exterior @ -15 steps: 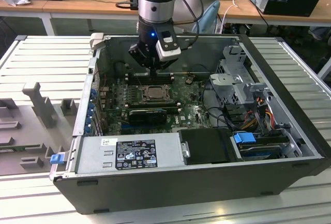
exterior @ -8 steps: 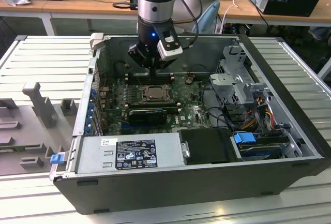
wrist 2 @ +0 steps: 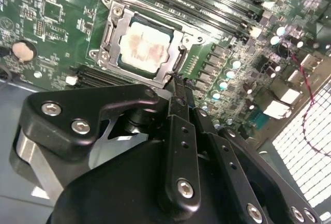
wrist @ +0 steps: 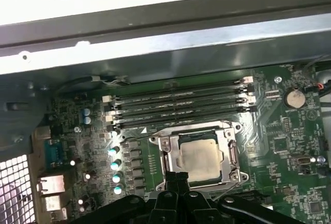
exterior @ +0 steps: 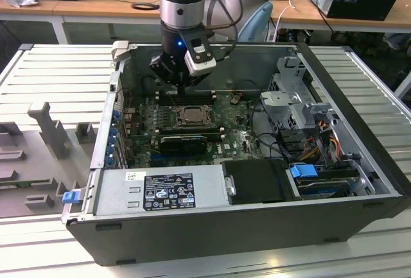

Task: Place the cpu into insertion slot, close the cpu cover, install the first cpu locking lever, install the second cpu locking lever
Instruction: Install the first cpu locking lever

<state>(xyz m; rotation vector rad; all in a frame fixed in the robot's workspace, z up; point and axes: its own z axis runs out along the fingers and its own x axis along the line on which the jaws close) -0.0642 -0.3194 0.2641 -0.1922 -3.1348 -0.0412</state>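
Observation:
The cpu (exterior: 191, 116) (wrist 2: 142, 50) (wrist: 199, 157) lies flat in its socket on the green motherboard (exterior: 237, 138), its pale metal top smudged. The cpu cover (wrist 2: 110, 33) (wrist: 169, 154), a grey metal frame, lies down around it. My gripper (exterior: 182, 89) (wrist 2: 178, 81) (wrist: 178, 175) hangs over the socket's edge. Its black fingers are pressed together, with nothing seen between them. In both wrist views the tips sit at the socket's rim, next to a thin metal lever (wrist 2: 179, 62). I cannot tell whether they touch it.
Black memory slots (wrist: 181, 105) run beside the socket on the far side from the fingers. The open computer case holds a power supply (exterior: 160, 188), a drive cage (exterior: 295, 95) with cables and a black block (exterior: 183, 142) near the socket. Case walls surround the board.

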